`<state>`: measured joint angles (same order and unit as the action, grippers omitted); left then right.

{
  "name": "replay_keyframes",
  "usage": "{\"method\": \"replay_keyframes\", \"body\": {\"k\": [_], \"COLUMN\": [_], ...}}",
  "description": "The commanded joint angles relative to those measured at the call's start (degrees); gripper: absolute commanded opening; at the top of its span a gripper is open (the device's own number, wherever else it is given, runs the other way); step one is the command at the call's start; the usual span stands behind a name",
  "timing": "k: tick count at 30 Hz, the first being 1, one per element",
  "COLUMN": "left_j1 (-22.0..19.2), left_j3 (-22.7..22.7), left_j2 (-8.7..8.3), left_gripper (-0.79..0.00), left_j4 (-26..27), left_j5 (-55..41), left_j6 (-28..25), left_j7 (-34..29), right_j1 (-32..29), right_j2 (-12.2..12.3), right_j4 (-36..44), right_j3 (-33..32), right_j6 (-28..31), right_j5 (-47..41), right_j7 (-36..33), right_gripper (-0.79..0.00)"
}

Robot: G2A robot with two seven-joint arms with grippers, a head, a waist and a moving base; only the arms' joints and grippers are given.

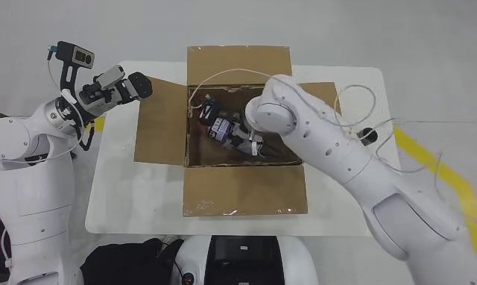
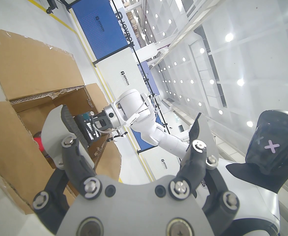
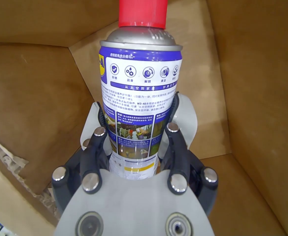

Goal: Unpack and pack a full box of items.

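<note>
From above, a brown cardboard box [image 1: 246, 188] sits with its four flaps spread on the white surface [image 1: 119, 188]. The right arm reaches down into it. The right gripper [image 1: 246, 138] is inside, at a blue-and-white metal spray can [image 1: 222, 127] that slants toward the box's far left corner. The left gripper [image 1: 143, 86] hangs above the left flap, outside the box.

In the left wrist view, the left gripper's fingers [image 2: 60, 121] stand wide apart with nothing between them. Beyond them the right gripper is down between the box walls.

In the right wrist view, the right gripper is clamped on the lower half of the can, one pad on each side of the printed label. The red plastic cap [image 3: 142, 1] points away toward an inner corner. Whether the can touches the box floor I cannot tell.

The step looks like carrying this can past the box rim, though whether out or in cannot be judged. The hold is low on a smooth, round body, so the grip should be firm and any wrist turn slow. The cap end should clear the wall and flaps before any sideways travel.
</note>
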<state>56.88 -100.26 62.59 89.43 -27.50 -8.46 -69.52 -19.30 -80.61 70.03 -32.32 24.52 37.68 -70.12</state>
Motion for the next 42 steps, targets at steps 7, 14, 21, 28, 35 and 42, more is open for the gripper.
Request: {"method": "replay_keyframes", "body": {"k": [7,14,21,28,35,42], "left_j1": [0.0,0.0,0.0,0.0,0.0,0.0], "left_j3": [0.0,0.0,0.0,0.0,0.0,0.0], "left_j2": [0.00,0.00,0.00,0.00,0.00,0.00], "left_gripper": [0.000,0.000,0.000,0.000,0.000,0.000], "left_j4": [0.0,0.0,0.0,0.0,0.0,0.0], "left_j5": [0.0,0.0,0.0,0.0,0.0,0.0], "left_j6": [0.0,0.0,0.0,0.0,0.0,0.0], "left_j7": [0.0,0.0,0.0,0.0,0.0,0.0], "right_j1": [-8.7,-16.5,-23.0,-30.3,-35.2,-39.5], "right_j2": [4.5,7.4,9.0,10.1,11.0,11.7], "right_j4": [10.2,18.9,25.2,29.2,33.6,40.0], "right_j3": [-8.1,-15.4,-20.9,-25.3,-28.5,-32.4], "right_j6": [1.1,3.8,3.9,3.5,2.5,2.1], "right_j5": [4.8,11.8,19.6,27.6,33.8,35.2], "right_j7": [3.8,13.9,28.4,45.4,52.9,52.6], "right_gripper": [-0.785,-0.785,-0.785,-0.785,-0.785,-0.785]}}
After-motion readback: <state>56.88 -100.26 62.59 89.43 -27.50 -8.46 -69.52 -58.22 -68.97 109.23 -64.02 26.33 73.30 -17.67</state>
